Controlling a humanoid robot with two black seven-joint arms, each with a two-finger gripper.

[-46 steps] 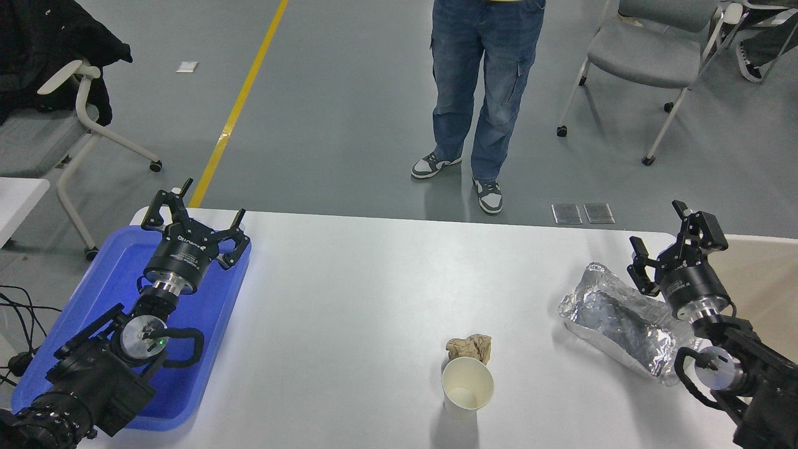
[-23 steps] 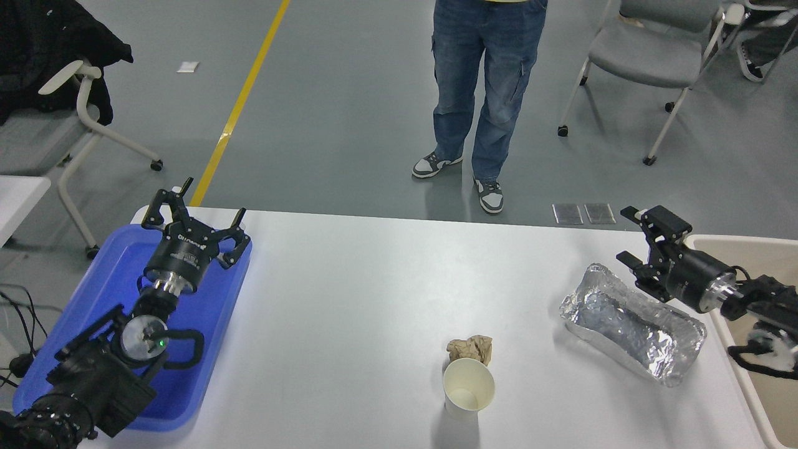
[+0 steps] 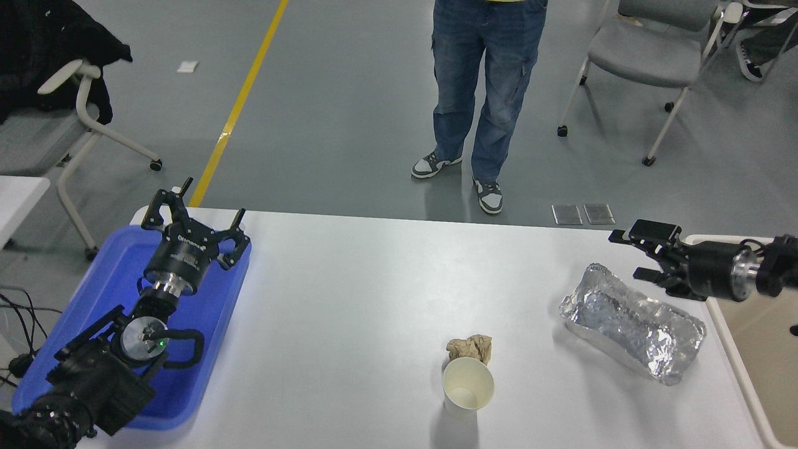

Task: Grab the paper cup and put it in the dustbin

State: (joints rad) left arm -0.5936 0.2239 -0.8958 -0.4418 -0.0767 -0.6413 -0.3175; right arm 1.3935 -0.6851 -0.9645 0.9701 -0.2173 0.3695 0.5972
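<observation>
Grey floor, yellow floor line, grey chairs, white table

The paper cup stands upright on the white table, near the front edge, and touches the crumpled brown paper ball behind it. To the right lies a silver foil container. The right gripper hangs above the table's far right corner with spread fingers, beside the dustbin. The left gripper, also spread, rests over the blue tray. A person stands beyond the table.
</observation>
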